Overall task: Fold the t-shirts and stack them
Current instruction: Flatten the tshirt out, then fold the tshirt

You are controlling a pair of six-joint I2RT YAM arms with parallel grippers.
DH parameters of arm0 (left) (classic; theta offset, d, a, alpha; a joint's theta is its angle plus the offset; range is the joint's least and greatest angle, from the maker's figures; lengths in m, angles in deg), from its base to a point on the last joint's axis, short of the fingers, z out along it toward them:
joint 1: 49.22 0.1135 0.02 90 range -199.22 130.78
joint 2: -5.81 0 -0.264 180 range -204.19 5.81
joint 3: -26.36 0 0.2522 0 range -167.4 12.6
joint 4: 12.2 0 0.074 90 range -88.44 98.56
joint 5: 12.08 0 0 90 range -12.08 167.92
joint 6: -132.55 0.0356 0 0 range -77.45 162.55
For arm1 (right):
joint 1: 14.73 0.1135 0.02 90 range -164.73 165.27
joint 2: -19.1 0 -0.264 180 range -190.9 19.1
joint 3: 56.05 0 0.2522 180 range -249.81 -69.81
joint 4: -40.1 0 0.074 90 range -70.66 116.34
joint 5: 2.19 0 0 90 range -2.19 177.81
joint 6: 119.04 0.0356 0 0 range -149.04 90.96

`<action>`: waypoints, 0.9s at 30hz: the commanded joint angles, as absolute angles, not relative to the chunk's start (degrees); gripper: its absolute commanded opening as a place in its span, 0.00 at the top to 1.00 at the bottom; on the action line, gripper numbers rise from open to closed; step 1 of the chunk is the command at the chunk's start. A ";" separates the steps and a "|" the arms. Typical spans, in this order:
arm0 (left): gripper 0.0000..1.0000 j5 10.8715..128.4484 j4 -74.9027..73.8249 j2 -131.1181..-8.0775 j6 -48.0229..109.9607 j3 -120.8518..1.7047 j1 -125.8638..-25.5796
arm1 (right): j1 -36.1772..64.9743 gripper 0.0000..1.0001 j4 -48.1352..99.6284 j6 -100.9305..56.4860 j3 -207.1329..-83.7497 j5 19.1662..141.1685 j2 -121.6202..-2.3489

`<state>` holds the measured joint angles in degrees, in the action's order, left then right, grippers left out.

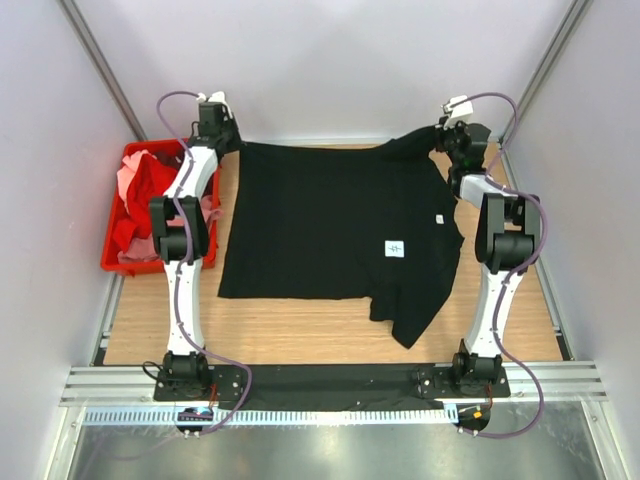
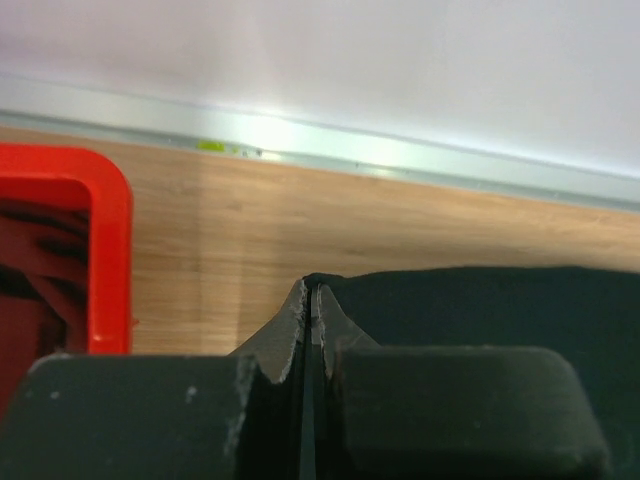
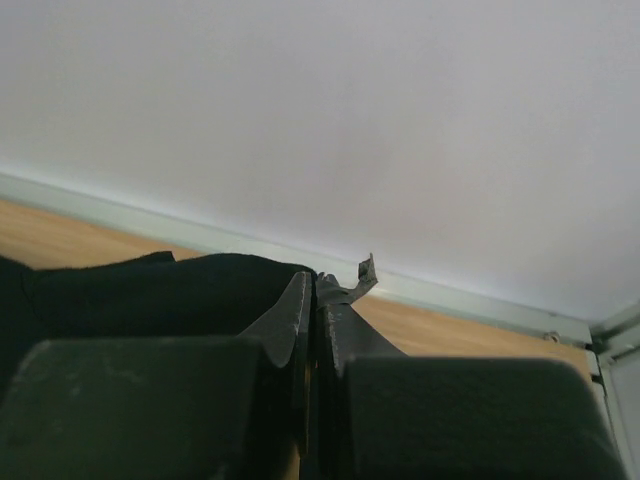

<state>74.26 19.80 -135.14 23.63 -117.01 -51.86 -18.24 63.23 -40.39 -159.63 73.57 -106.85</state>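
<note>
A plain black t-shirt (image 1: 330, 225) with a small white label (image 1: 394, 249) lies spread on the wooden table, one sleeve trailing toward the front right. My left gripper (image 1: 237, 143) is shut on its far left corner; the left wrist view shows the jaws (image 2: 311, 290) pinching the black cloth (image 2: 480, 305). My right gripper (image 1: 440, 135) is shut on its far right corner, with the cloth (image 3: 150, 290) bunched beside the closed fingertips (image 3: 314, 285). Red and pink shirts (image 1: 145, 195) lie heaped in the crate.
A red plastic crate (image 1: 112, 262) stands at the table's left edge, beside my left arm; its corner shows in the left wrist view (image 2: 105, 200). White walls enclose the back and sides. A metal rail (image 1: 320, 385) runs along the front by the arm bases.
</note>
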 commanded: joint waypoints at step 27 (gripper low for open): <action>1.00 81.96 26.08 -115.22 32.18 -91.74 -52.47 | -18.24 0.99 56.24 -41.96 -119.82 91.76 -70.47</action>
